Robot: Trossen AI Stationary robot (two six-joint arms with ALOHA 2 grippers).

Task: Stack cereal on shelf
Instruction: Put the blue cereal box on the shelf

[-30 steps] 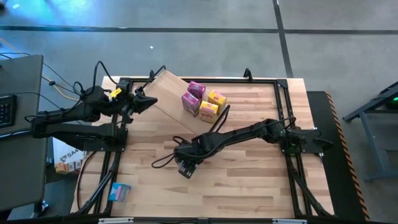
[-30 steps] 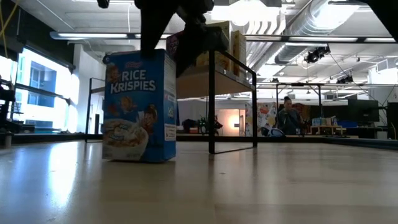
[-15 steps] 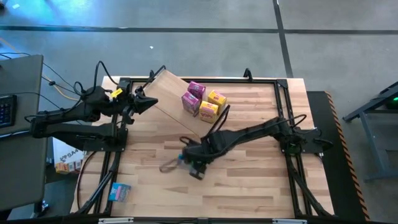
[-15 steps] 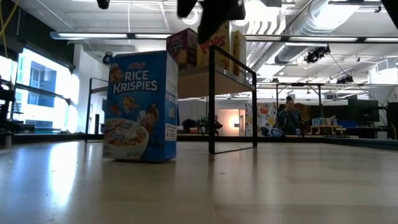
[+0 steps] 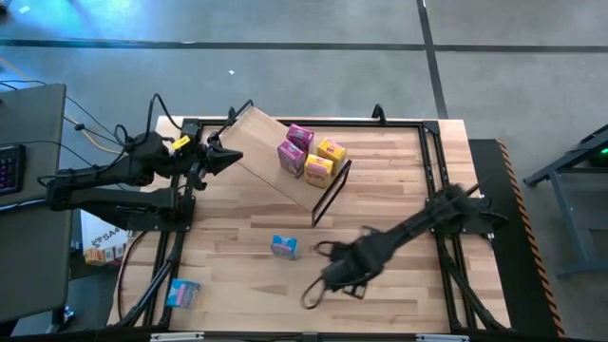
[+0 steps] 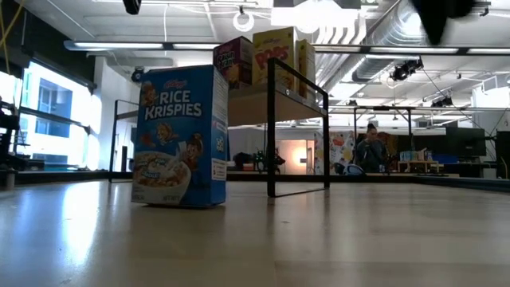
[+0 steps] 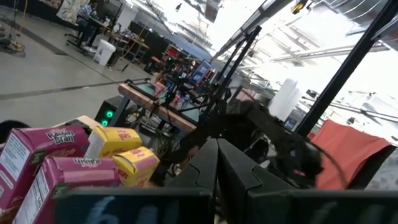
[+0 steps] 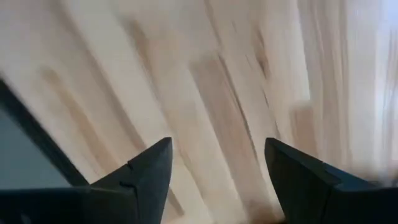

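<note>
**Right arm blurred over bare tabletop**

The shelf carries two pink and two yellow boxes. One blue box stands on the tabletop, another lies off its edge. The right gripper is spread apart and empty; the left gripper, fingers together, sits beside the shelf.

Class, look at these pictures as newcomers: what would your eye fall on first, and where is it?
The blue Rice Krispies box stands upright on the table, filling the low view's left. Behind it, four boxes, two pink and two yellow, cluster on the shelf. The right gripper hovers open over the table's near side.
</note>
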